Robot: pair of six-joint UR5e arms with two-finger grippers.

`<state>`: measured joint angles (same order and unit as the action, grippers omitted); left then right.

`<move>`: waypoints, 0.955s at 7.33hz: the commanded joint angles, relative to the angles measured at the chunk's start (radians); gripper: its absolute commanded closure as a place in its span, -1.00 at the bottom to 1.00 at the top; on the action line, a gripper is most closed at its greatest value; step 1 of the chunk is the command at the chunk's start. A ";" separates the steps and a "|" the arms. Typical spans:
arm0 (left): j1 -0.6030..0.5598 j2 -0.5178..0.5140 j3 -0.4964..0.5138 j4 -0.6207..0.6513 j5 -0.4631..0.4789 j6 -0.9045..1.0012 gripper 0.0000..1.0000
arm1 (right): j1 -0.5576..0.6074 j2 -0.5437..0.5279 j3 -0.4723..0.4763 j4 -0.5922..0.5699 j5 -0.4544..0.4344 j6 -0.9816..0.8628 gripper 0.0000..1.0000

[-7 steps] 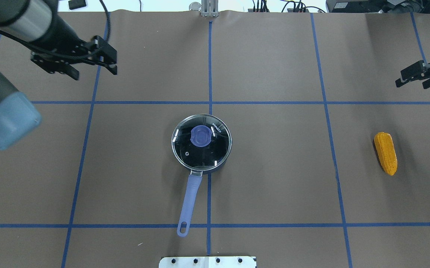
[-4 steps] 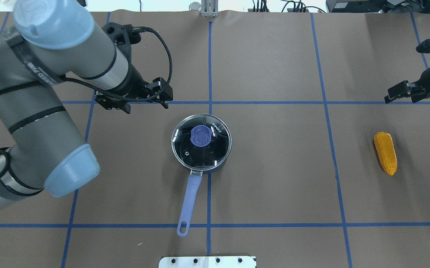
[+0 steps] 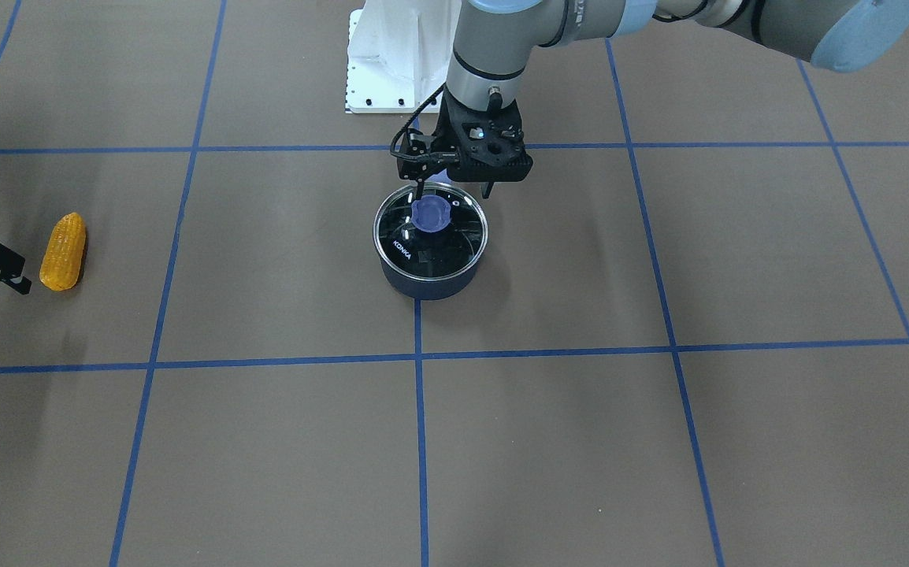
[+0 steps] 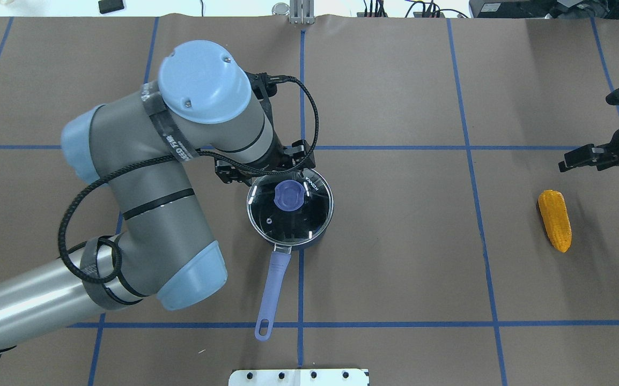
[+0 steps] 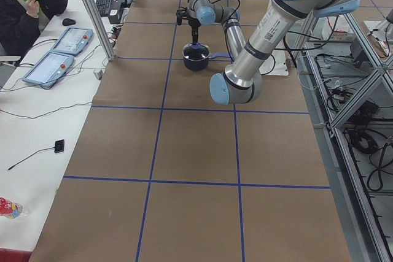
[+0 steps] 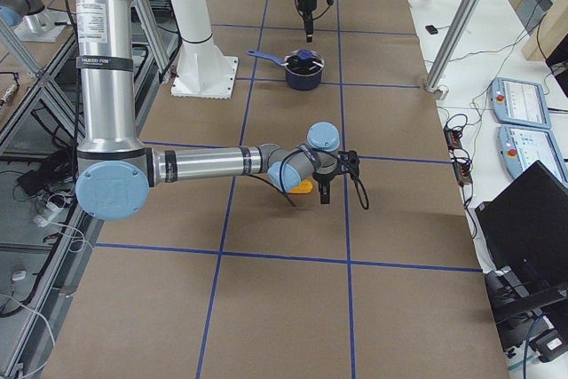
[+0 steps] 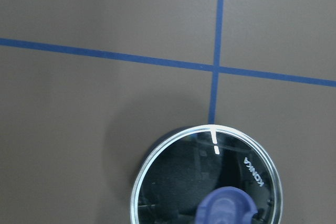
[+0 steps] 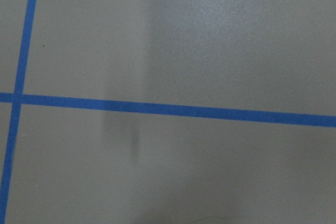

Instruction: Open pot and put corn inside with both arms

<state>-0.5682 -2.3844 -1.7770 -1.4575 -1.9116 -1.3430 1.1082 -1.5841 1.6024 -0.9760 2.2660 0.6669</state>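
The pot [image 4: 309,236] stands mid-table with its glass lid [image 4: 282,222] on, the blue knob [image 4: 289,195] on top and the lavender handle [image 4: 272,287] toward the robot. It also shows in the front view [image 3: 431,279]. My left gripper [image 3: 454,189] is open and empty, hovering just above the lid's rim, beside the knob. The left wrist view shows the lid [image 7: 173,182] and knob [image 7: 227,208] at the bottom. The corn [image 4: 554,221] lies on the table at the right. My right gripper [image 4: 583,158] is open and empty, a little beyond the corn [image 3: 63,250].
Brown paper with blue tape lines [image 4: 384,147] covers the table. The robot's white base plate [image 4: 299,377] is at the near edge. The right wrist view shows only paper and tape [image 8: 173,108]. An operator [image 5: 24,4] sits beside the table.
My left arm has swung in from the far left to just over the pot lid. My right gripper has moved nearer the corn. Pot and corn have not moved.
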 commanded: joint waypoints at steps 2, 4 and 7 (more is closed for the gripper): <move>0.045 -0.021 0.105 -0.068 0.052 -0.018 -0.93 | -0.002 -0.033 0.039 0.010 0.006 0.022 -0.98; 0.045 -0.021 0.154 -0.115 0.052 -0.016 -0.93 | -0.002 -0.028 0.040 0.011 0.004 0.023 -0.99; 0.045 -0.022 0.162 -0.116 0.052 -0.016 -0.74 | -0.002 -0.024 0.039 0.010 0.003 0.023 -0.98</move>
<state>-0.5232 -2.4057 -1.6196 -1.5713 -1.8593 -1.3591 1.1060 -1.6104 1.6417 -0.9662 2.2691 0.6899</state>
